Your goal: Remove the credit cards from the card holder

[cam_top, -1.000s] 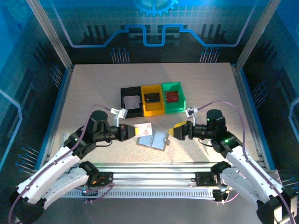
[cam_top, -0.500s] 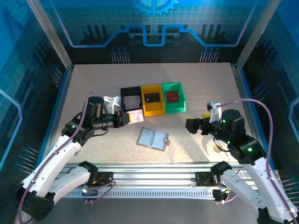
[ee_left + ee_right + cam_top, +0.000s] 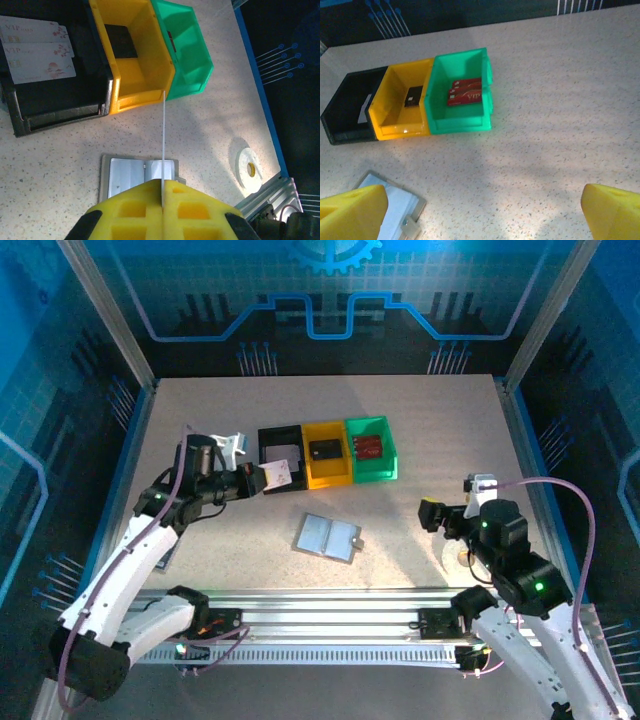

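We see the desk (image 3: pixel 200 420) carrying everything. On it the left arm (image 3: pixel 130 560) reaches up toward twelve o'clock and bends in toward the bins. Its left gripper (image 3: pixel 262 478) is clamped on a pale card (image 3: pixel 280 474), which it holds over the black bin (image 3: pixel 262 455). From the left wrist that card (image 3: pixel 163 135) shows edge-on as a thin white line between the closed yellow pads (image 3: pixel 130 210). The right arm (image 3: pixel 520 580) is folded back at about four o'clock on the desk, and its right gripper (image 3: pixel 432 514) points toward nine o'clock with its jaws spread wide and holding nothing. The black bin, yellow bin (image 3: pixel 330 480) and green bin (image 3: pixel 375 475) stand touching in a row. At six o'clock from the yellow bin the card holder (image 3: pixel 328 537) lies open flat on the desk, pale inside up. Two pale cards (image 3: pixel 40 65) in the black bin read "VIP" beside a pink blossom print. The red cards (image 3: pixel 465 92) in the green bin also read "VIP". We can read no writing on the dark card (image 3: pixel 413 96) in the yellow bin. A white tape roll (image 3: pixel 248 169) lies at three o'clock from the card holder.
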`<state>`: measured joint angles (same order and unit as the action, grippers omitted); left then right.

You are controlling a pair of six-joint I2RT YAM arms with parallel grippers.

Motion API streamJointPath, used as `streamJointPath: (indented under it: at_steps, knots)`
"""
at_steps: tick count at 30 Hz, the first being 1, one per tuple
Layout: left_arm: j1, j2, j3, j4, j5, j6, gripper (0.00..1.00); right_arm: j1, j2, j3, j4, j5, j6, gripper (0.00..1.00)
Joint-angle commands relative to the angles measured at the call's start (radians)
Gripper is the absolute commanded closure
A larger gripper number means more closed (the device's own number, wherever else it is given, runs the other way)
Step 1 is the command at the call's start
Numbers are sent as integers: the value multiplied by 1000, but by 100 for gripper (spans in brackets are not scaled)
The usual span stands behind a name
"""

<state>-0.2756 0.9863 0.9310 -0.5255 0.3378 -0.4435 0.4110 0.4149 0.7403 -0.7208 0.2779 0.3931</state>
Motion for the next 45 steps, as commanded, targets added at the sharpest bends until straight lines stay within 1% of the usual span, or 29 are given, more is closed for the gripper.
streamJointPath:
  at_steps: [1, 5, 7, 10, 15, 18, 22, 28, 31, 34, 37, 45]
  knots:
    - [22, 18, 42, 6, 27, 30, 100, -10, -14, 16, -5, 56, -22, 0]
    - [48, 46, 52, 11, 20, 36, 100, -10, 0, 47, -28, 74, -89, 0]
    - [63, 66, 54, 27, 39, 34, 100, -10, -4, 39, -33, 91, -115, 0]
    - [74, 99, 69, 34, 58, 56, 100, -6, -34, 11, -27, 93, -106, 0]
    - [94, 137, 92, 36, 47, 92, 100, -4, -89, -25, -4, 113, -109, 0]
    - [101, 172, 111, 30, 44, 106, 100, 0, -86, -28, -3, 106, -109, 0]
    - [108, 243, 145, 30, 40, 106, 100, 2, -78, -31, 2, 96, -107, 0]
    - [114, 355, 176, 103, 53, 61, 100, 8, -78, -39, 8, 79, -107, 0]
    - [118, 436, 234, 78, 38, 70, 100, 16, -79, -42, 8, 76, -106, 0]
    - [122, 508, 286, 79, 60, 56, 100, 24, -77, -46, 10, 76, -108, 0]
    - [122, 575, 333, 68, 57, 49, 100, 30, -71, -48, 12, 69, -108, 0]
    - [130, 699, 393, 31, 23, 68, 100, 40, -70, -52, 15, 71, -111, 0]
